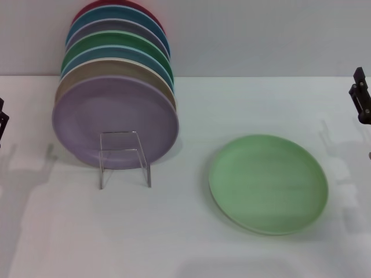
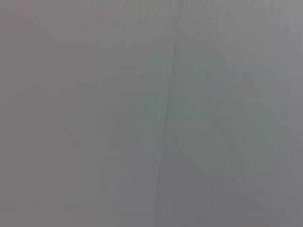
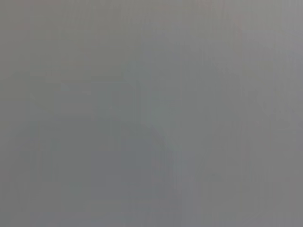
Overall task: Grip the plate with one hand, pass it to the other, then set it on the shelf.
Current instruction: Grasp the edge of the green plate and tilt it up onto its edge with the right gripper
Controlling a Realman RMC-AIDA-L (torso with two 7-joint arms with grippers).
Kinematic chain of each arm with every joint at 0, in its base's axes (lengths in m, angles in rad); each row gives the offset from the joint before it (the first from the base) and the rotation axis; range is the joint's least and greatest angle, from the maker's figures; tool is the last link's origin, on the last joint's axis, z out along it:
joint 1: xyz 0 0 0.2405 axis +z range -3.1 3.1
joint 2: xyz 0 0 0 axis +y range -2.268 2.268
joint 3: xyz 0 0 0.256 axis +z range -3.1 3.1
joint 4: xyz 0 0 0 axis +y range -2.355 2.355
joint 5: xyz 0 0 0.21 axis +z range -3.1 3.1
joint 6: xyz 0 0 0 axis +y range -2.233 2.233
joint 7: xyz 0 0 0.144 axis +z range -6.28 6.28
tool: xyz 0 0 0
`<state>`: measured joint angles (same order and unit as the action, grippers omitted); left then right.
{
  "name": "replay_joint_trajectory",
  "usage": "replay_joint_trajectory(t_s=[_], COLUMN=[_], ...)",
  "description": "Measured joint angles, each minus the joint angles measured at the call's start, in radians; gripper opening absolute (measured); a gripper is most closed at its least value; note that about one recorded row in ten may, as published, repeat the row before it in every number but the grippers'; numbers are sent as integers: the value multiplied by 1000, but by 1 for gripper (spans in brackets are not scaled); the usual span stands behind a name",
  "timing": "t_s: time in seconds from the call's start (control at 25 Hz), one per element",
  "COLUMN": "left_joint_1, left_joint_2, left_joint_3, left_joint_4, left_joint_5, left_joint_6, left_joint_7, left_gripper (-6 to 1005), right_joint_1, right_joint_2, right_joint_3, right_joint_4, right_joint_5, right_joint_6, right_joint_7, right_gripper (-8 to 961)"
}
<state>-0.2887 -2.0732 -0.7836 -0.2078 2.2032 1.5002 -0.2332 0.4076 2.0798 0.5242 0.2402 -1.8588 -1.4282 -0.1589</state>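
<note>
The pale mint-green plate [image 1: 268, 183] lies flat on the white table, right of centre in the head view. The wire shelf [image 1: 124, 157] stands left of centre, with several plates upright in it; its small square front loop juts forward. My right gripper [image 1: 362, 97] shows only as a black part at the right edge, far right of the plate. My left gripper [image 1: 3, 119] shows only as a black part at the left edge, far left of the shelf. Both wrist views show only plain grey surface.
In the shelf a lavender plate [image 1: 115, 122] stands at the front, with tan, blue, darker green, purple, teal and red plates behind it. A grey wall runs along the back of the table [image 1: 174, 231].
</note>
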Motion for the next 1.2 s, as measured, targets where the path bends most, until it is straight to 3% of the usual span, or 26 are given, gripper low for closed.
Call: replay_joint_trajectory(t_s=[0.56, 0.84, 1.08, 1.2], left_joint_1=[12, 23, 27, 28], left_joint_2=[1, 1, 2, 3], left_joint_3=[0, 0, 0, 0], left_joint_4=[-1, -2, -2, -2], left_joint_5=[6, 7, 7, 7], left_joint_6=[16, 22, 39, 42], left_joint_7=[0, 0, 0, 0], left_gripper=[814, 815, 814, 814], right_joint_1=[-23, -42, -44, -57], right_joint_2=[4, 0, -11, -38], right_joint_3=[5, 29, 117, 182], right_joint_4=[10, 120, 294, 434], right_joint_5=[4, 26, 27, 21], right_joint_6=[-58, -72, 119, 290], right_joint_7=[-198, -341, -349, -378], right_gripper=[710, 709, 709, 709])
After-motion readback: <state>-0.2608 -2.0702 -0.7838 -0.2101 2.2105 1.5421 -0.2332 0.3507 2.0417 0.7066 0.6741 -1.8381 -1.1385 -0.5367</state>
